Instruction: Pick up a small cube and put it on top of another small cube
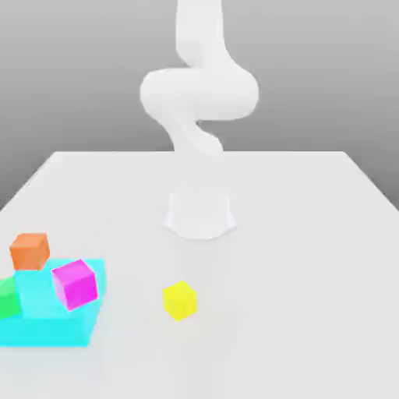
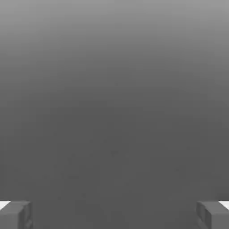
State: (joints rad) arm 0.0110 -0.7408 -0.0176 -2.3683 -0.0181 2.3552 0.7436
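The arm (image 1: 199, 93) is standing upright in the exterior view, its base (image 1: 200, 214) sitting at the middle. Its pale links are bending in a bulky fold, bulging to both sides, with a narrower link slanting down from the fold toward the base. In the hand view, the gripper (image 2: 114, 215) is holding its two fingers (image 2: 208, 215) wide open, well apart, with nothing between them.

The end effector (image 2: 114, 215) stands open over plain dark grey.
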